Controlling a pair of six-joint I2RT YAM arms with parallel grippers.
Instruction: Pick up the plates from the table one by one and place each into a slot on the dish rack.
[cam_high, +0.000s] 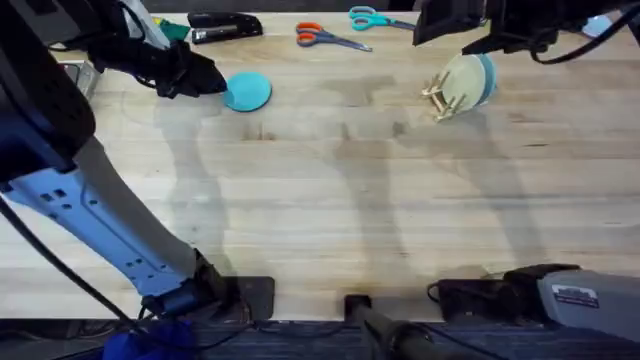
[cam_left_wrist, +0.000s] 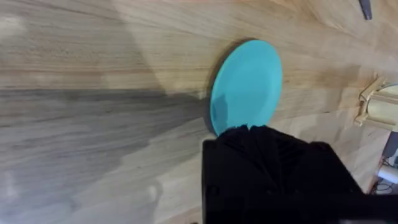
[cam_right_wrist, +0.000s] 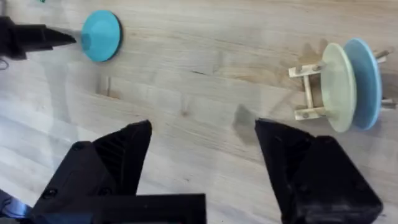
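Jaws spread wide, the right gripper (cam_right_wrist: 202, 162) hangs over bare table (cam_high: 330, 200); the left gripper (cam_high: 205, 78) meets the teal plate (cam_high: 247, 91) at far left, its fingers shut at the plate's edge. Far right, the dish rack (cam_high: 445, 98) holds the pale yellow plate (cam_right_wrist: 336, 87) upright beside a light blue plate (cam_right_wrist: 367, 81).
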